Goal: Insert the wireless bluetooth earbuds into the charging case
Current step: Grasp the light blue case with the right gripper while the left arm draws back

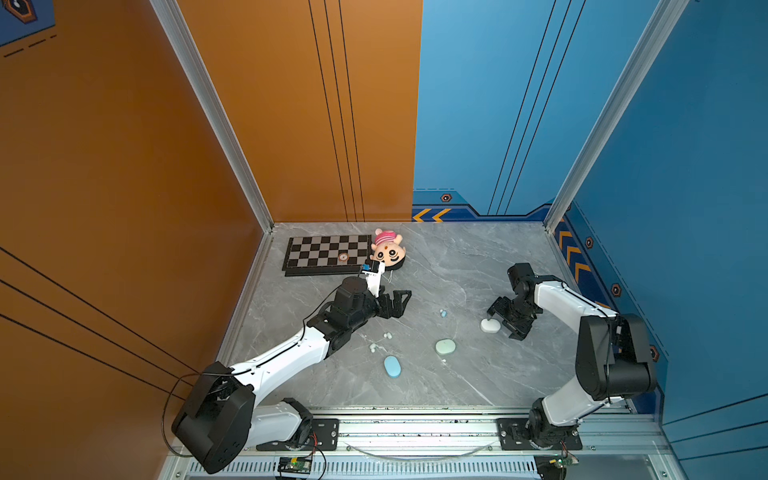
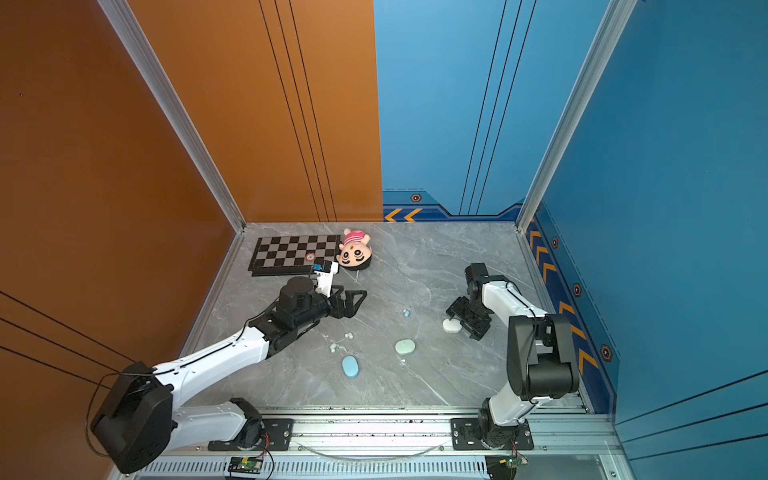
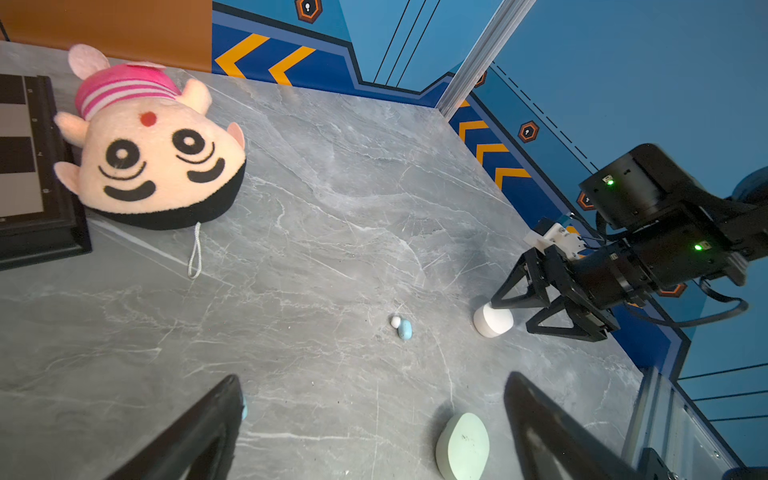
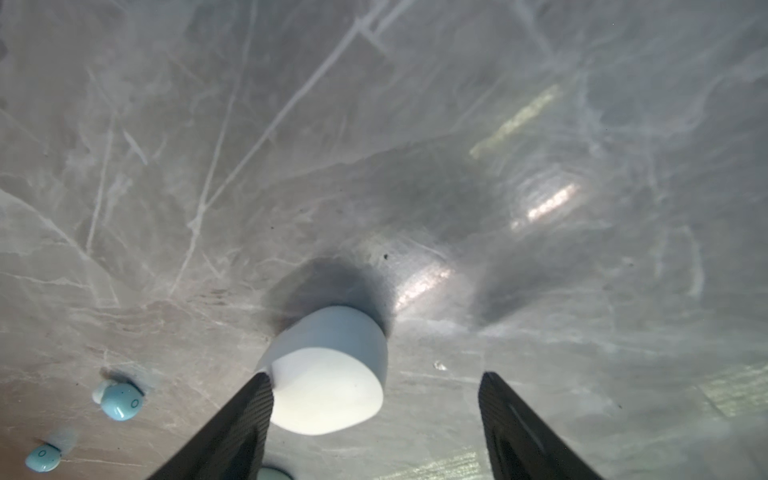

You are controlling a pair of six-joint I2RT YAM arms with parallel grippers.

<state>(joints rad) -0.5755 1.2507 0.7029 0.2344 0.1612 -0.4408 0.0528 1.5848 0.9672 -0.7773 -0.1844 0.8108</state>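
Three oval charging cases lie shut on the grey table: white (image 1: 489, 325) (image 2: 451, 326), mint-green (image 1: 445, 346) (image 2: 405, 346) and blue (image 1: 392, 366) (image 2: 350, 366). My right gripper (image 1: 503, 326) (image 4: 374, 376) is open and straddles the white case (image 4: 328, 374); one finger touches its side, the other stands well apart. Light blue earbuds (image 1: 443, 312) (image 4: 121, 401) lie just left of it. White earbuds (image 1: 387, 335) (image 2: 333, 347) lie loose near the left forearm. My left gripper (image 1: 404, 305) (image 3: 374, 378) hovers wide open and holds nothing, with the mint-green case (image 3: 463, 446) near one finger.
A chessboard (image 1: 328, 253) and a plush doll head (image 1: 388, 251) lie at the back left, close behind the left wrist. Walls close in the table on three sides; a metal rail (image 1: 415, 432) runs along the front.
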